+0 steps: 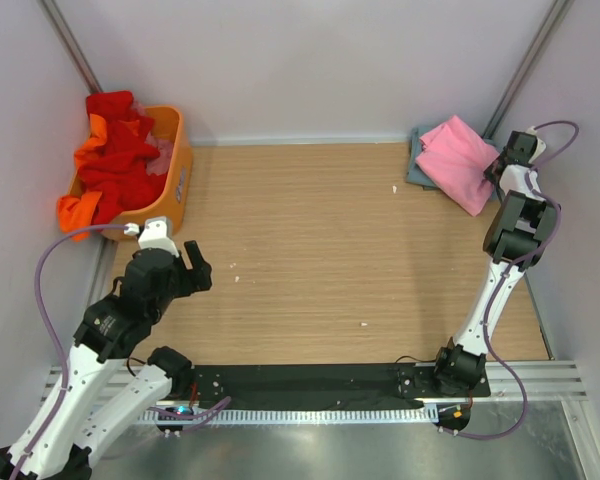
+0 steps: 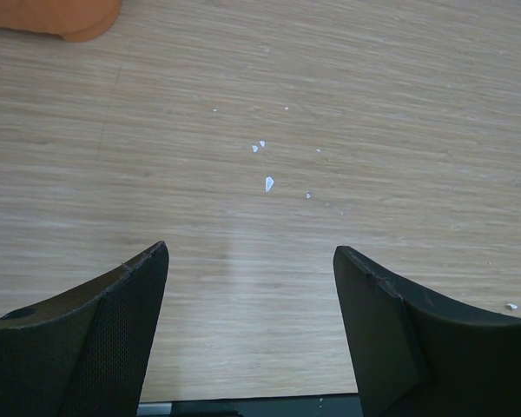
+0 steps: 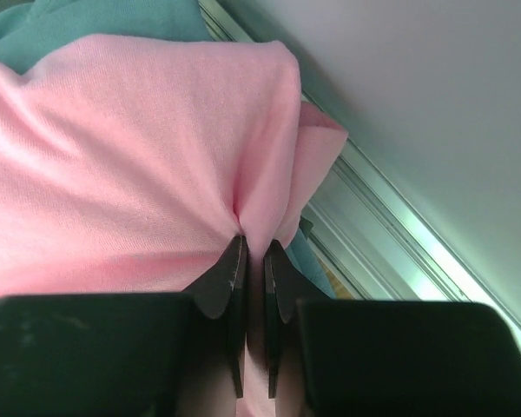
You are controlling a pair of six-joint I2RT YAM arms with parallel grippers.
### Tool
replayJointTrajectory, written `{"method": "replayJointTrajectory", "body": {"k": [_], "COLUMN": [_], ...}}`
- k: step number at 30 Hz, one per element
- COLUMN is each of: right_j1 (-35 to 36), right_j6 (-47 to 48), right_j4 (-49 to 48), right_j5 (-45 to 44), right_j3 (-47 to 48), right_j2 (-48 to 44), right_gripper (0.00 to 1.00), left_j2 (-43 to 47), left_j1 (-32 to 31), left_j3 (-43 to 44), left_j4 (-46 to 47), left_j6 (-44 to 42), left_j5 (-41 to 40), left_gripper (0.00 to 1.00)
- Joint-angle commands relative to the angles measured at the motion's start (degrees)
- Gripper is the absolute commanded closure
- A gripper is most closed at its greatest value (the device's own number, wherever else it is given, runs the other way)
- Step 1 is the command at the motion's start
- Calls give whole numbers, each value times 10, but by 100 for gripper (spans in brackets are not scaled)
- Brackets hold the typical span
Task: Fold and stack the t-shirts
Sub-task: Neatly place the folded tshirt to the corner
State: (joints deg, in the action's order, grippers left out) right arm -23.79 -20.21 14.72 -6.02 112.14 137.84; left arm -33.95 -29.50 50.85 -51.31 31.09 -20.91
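Pinching a fold of the pink shirt (image 3: 139,156), atop the blue shirt (image 1: 417,162) far right, with the right gripper (image 3: 253,248); well apart from the wide-open left gripper (image 2: 250,252) by the basket (image 1: 183,150).

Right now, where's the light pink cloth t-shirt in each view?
Top external: the light pink cloth t-shirt lies in the far right corner.
Left wrist: not in it.
Right wrist: it fills the left and centre, a fold pinched in the right pincer.
Shared landmark: the grey-blue cloth t-shirt under it, seen top left in the right wrist view.
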Motion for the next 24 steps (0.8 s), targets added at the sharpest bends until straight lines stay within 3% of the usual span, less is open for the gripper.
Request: {"method": "replayJointTrajectory", "body": {"k": [1,19,21,22,24], "right_j1": [-43,13,20,21,23], "right_j6": [-4,78,90,94,103], "right_j4": [19,72,70,68,65], "right_j5": [-114,-156,-153,-146,-134], "right_j3": [11,94,108,113,127], "right_j2": [-28,-65,-62,-60,-53], "right_gripper": [87,80,81,89,92], "left_j2": [3,4,3,3,2], "left_j1": [4,11,12,13,15], "left_j3": [0,0,0,0,0], "left_j4": [24,25,25,25,26], "left_j6": [-2,-6,-5,-6,-6], "left_j5": [4,9,10,11,13], "left_gripper": [22,23,23,23,23]}}
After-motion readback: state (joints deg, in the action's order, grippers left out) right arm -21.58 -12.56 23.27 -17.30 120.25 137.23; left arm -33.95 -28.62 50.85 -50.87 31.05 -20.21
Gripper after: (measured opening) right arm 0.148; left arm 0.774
